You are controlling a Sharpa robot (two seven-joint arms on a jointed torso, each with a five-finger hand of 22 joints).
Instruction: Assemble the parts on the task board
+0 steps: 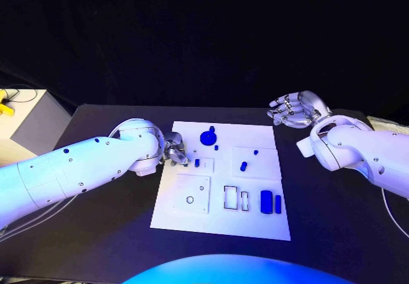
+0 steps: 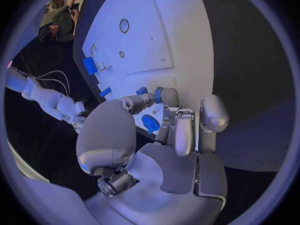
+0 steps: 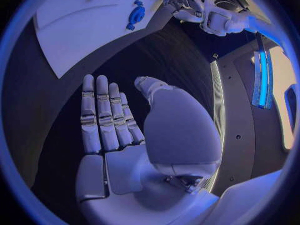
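- Two blue bar parts (image 1: 271, 202) lie at the task board's (image 1: 256, 225) near right, beside empty slot outlines.
- At the board's left edge, the left hand (image 1: 175, 149) curls its fingers (image 2: 178, 130) at a small blue peg (image 1: 197, 163); whether they pinch it, I cannot tell. Better to seat it upright, pressing gently.
- Far right, off the board above the surface (image 1: 111, 236), the right hand (image 1: 294, 109) hovers, fingers straight, side by side, holding nothing.

One task board (image 1: 223, 219), two robot hands: left (image 1: 175, 148), right (image 1: 291, 109). Eight blue parts on board; biggest, round one (image 1: 207, 138), upper centre.
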